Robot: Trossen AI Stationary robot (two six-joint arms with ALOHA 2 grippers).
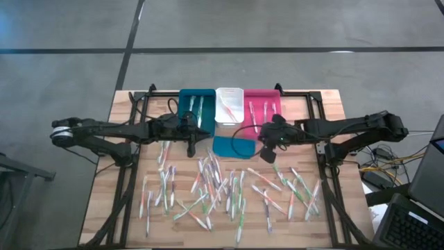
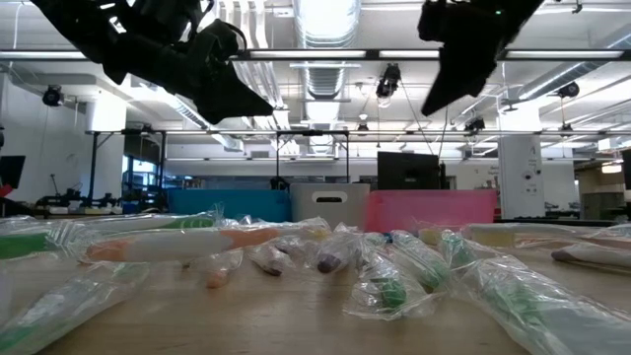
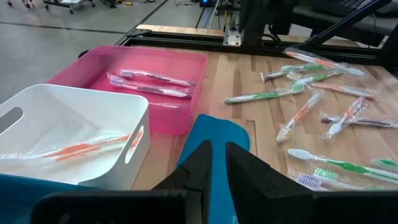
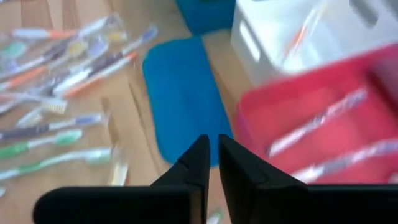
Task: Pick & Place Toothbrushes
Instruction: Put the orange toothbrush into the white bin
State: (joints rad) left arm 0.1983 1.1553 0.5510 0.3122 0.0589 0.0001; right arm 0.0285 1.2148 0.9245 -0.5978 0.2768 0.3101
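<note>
The wooden table [image 1: 125, 187] carries three bins along its 12 o'clock edge: a teal bin [image 1: 196, 105], a white bin [image 1: 229, 104] and a pink bin [image 1: 263, 105], with a flat teal piece [image 1: 232, 146] just below them. Only a few toothbrushes lie in the bins, roughly two in each. By my reckoning the job is barely begun, since dozens of toothbrushes [image 1: 222, 191] sit scattered across the table's 6 o'clock half. Those in the bins lie with their long axes running 12 to 6 o'clock. The loose ones point every way, many slanting toward 1 or 11 o'clock.

The left gripper [image 1: 192, 144] hovers by the teal bin's near edge, fingers pressed nearly together and pinching nothing. The right gripper [image 1: 269, 154] hangs just below the pink bin, fingers drawn close, empty.
</note>
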